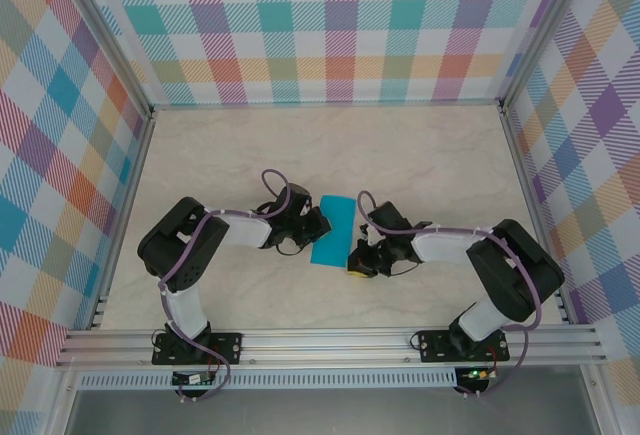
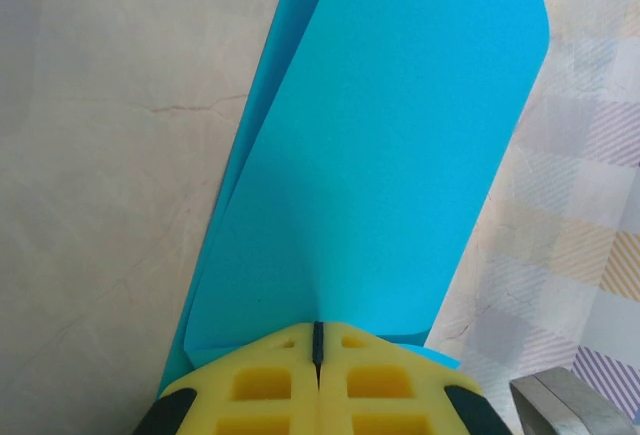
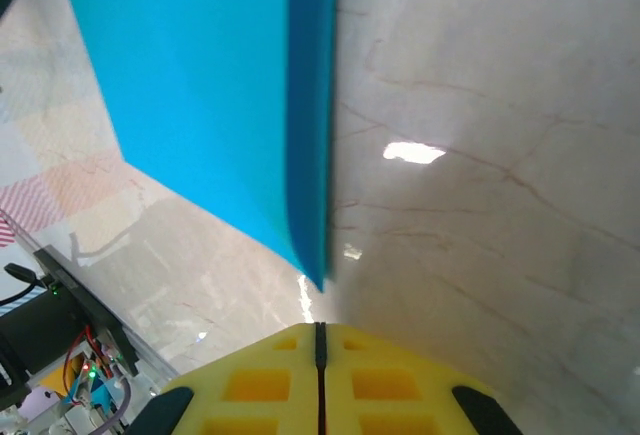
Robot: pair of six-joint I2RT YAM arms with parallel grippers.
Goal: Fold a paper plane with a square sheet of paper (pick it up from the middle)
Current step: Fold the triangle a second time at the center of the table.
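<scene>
The square sheet of paper [image 1: 335, 225] is teal-blue and folded over into a narrow double layer, lying mid-table between both arms. My left gripper [image 1: 319, 223] is at its left edge. In the left wrist view the yellow fingers [image 2: 250, 385] are pressed together on the sheet's near edge [image 2: 380, 155], and a crease runs out from the left gripper [image 2: 318, 330]. My right gripper [image 1: 360, 255] sits by the sheet's near right corner. In the right wrist view the right gripper [image 3: 320, 327] is shut with nothing in it, just short of the sheet's pointed corner [image 3: 318, 277].
The marble tabletop [image 1: 430, 155] is walled by plaid panels on three sides. An aluminium rail [image 1: 330, 345] with both arm bases runs along the near edge. Some electronics [image 3: 60, 355] lie close to the arm bases.
</scene>
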